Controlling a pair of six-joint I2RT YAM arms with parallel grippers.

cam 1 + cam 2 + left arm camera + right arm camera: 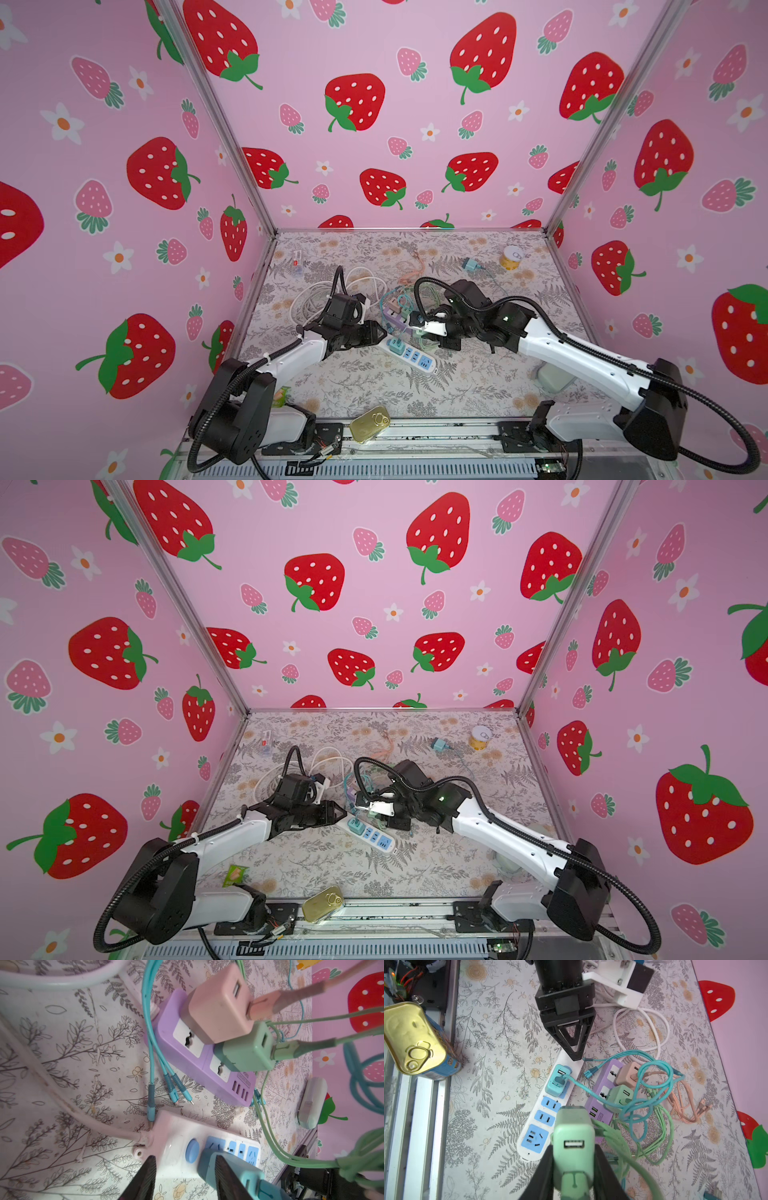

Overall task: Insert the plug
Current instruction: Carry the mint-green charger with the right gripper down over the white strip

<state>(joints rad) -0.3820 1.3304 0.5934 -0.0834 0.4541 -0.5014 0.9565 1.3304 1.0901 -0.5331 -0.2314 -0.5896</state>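
Note:
A green plug (573, 1140) with its green cable is clamped in my right gripper (573, 1147), held just above the white power strip (533, 1156) near its blue two-pin sockets. A blue plug (557, 1082) with a teal cable sits in the socket beside the strip's round button. My left gripper (185, 1157) is open at that end of the strip (172, 1132). One finger (228, 1180) lies alongside the blue plug (207, 1165), and the strip, cloth and part of the plug show between the fingers. In a top view the left gripper (384, 332) meets the strip (428, 365).
A purple power strip (604, 1082) with a pink adapter (218, 1005) and a green adapter (245, 1051) lies next to the white one, amid tangled teal, green and pink cables. A coiled white cord (316, 295) sits behind, a gold tin (415, 1039) at the front edge, a yellow roll (511, 257) far back.

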